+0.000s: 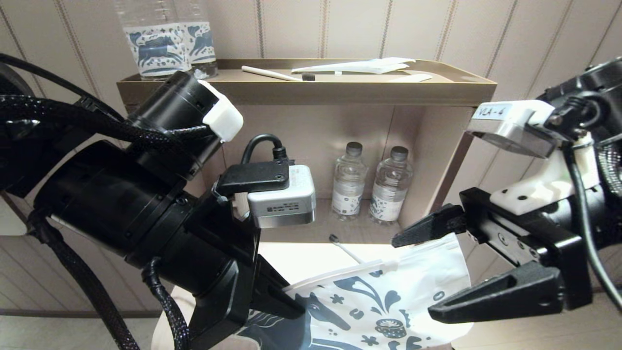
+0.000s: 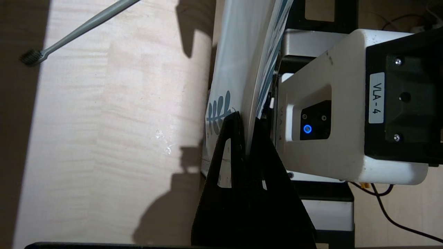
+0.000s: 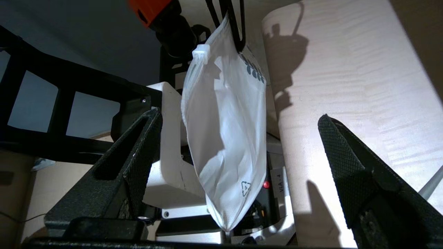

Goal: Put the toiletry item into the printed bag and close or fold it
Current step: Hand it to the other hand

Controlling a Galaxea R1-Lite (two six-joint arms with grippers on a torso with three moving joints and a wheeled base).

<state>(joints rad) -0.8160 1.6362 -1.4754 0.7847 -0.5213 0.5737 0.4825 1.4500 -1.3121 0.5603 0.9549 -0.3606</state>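
The printed bag (image 1: 384, 311), white with dark blue horse and leaf motifs, hangs above the pale table with its zip edge toward the shelf. My left gripper (image 1: 291, 304) is shut on one end of it; in the left wrist view its fingertips (image 2: 247, 121) pinch the bag's edge (image 2: 238, 69). My right gripper (image 1: 414, 276) is open, with the bag's other end (image 3: 225, 121) hanging between its wide-apart fingers (image 3: 138, 148), untouched. The toothbrush (image 1: 345, 249), pale-handled with a small dark head (image 2: 31, 57), lies on the table beyond the bag, outside it.
The pale wood table (image 1: 301, 257) stands before an open shelf unit holding two small water bottles (image 1: 347, 182). The tray on its top (image 1: 301, 90) carries a cream-handled toothbrush (image 1: 272, 74), a white wrapper (image 1: 359, 65) and two large bottles (image 1: 165, 39).
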